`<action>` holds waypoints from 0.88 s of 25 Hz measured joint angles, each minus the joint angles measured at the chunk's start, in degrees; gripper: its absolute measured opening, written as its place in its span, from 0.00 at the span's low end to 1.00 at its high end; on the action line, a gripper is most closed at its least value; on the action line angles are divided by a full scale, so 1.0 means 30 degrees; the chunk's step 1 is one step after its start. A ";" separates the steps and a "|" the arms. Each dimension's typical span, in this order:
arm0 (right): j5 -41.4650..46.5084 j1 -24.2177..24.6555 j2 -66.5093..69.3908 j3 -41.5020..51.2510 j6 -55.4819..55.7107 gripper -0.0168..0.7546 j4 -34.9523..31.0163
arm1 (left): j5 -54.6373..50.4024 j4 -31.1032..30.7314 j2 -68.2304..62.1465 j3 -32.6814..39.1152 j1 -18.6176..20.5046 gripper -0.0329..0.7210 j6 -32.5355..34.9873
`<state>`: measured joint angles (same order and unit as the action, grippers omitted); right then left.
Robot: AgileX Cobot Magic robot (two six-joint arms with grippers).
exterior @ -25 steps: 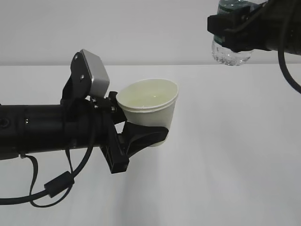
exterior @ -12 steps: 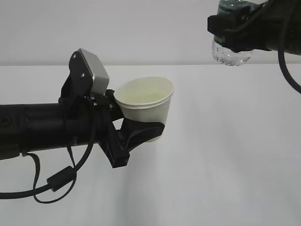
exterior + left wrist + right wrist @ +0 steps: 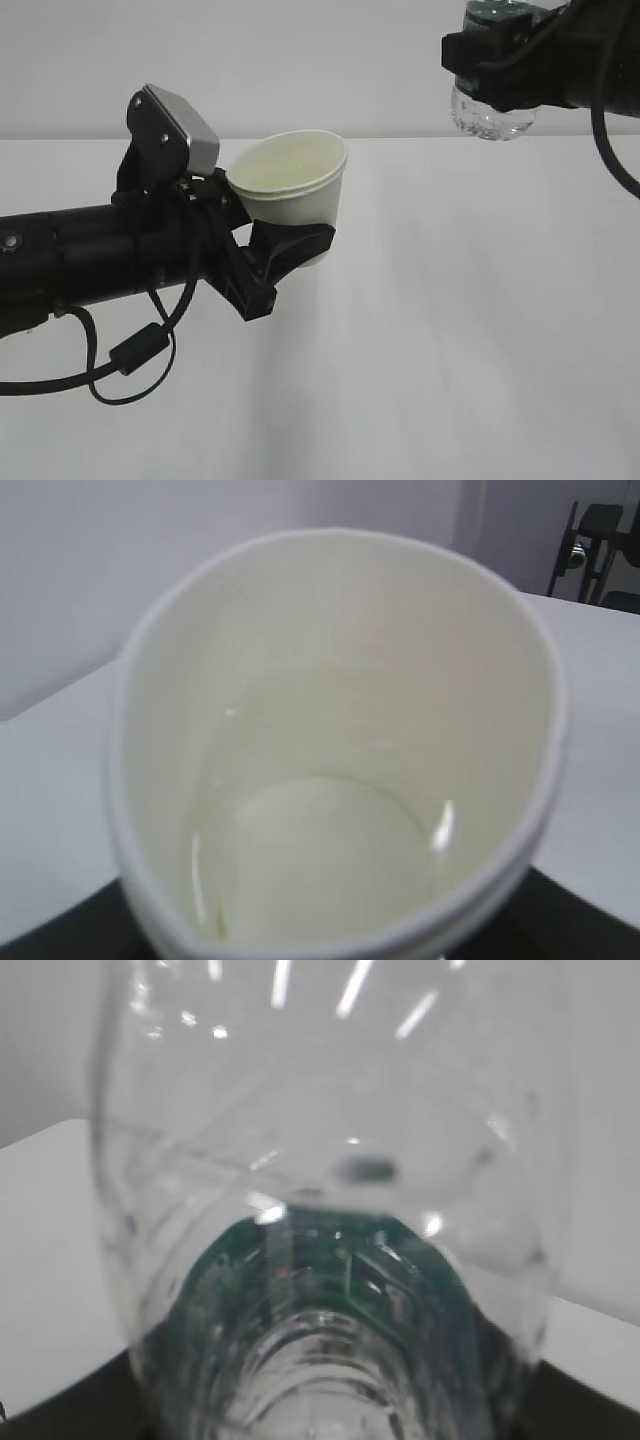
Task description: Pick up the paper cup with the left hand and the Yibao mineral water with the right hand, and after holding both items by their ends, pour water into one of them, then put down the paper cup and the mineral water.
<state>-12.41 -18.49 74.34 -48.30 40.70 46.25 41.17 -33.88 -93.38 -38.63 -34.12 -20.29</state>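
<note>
The left hand has swung the paper cup away to the left, jaws clamped round its base, a little water inside. High up, the right hand grips the Yibao mineral water upright between its jaws. Pouring looks finished; setting down remains.

The left hand has carried the paper cup up and leftward, tilting it slightly more upright.
</note>
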 joint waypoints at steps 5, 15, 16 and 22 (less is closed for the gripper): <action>0.0218 0.0000 0.0000 0.0000 0.0000 0.55 0.0000 | -0.0310 0.1378 0.0000 0.0000 0.0000 0.60 0.0932; 0.0307 0.0000 0.0000 0.0000 0.0000 0.55 0.0000 | -0.0927 0.2442 0.0000 0.0000 0.1108 0.60 0.1431; 0.0307 0.0000 0.0000 0.0000 0.0000 0.55 0.0000 | -0.0927 0.2499 0.0000 0.0000 0.1346 0.60 0.1431; 0.0307 0.0000 0.0000 0.0000 0.0000 0.55 0.0000 | -0.0927 0.2551 0.0000 0.0000 0.2529 0.60 0.1440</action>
<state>-11.49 -18.49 74.34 -48.30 40.70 46.25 38.39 -26.23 -93.38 -38.63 -26.53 -15.97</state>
